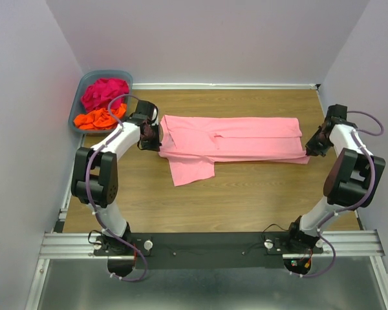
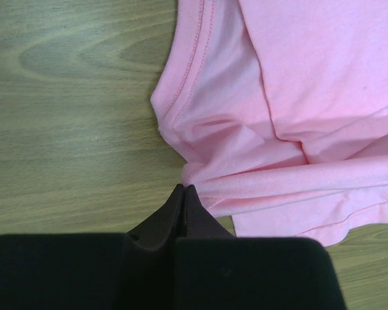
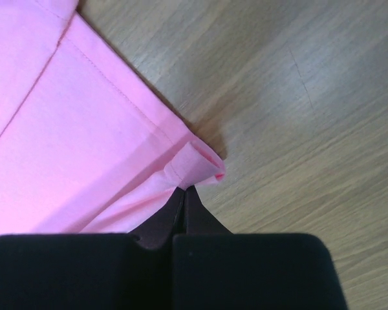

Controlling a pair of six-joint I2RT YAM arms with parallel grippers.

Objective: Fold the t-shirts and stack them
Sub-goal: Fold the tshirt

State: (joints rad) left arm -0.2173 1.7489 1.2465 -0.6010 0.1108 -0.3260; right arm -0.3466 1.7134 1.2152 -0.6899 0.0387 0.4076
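Your left arm [image 1: 119,139] and right arm [image 1: 350,143] have white shells with black joint housings, and a purple-grey cable [image 1: 112,102] loops along each. At 6 o'clock in the overhead view, both bases [image 1: 114,234] bolt to a black plate [image 1: 207,248] on silver rails [image 1: 64,245]. Your left claw [image 2: 184,188] and right claw [image 3: 185,188] are matt black: a blocky body tapering to two pointed fingers [image 2: 173,208].

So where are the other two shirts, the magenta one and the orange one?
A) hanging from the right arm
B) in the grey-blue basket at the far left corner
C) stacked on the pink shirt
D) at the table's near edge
B: the magenta t-shirt and the orange t-shirt lie bunched inside the basket, apart from the light pink t-shirt.
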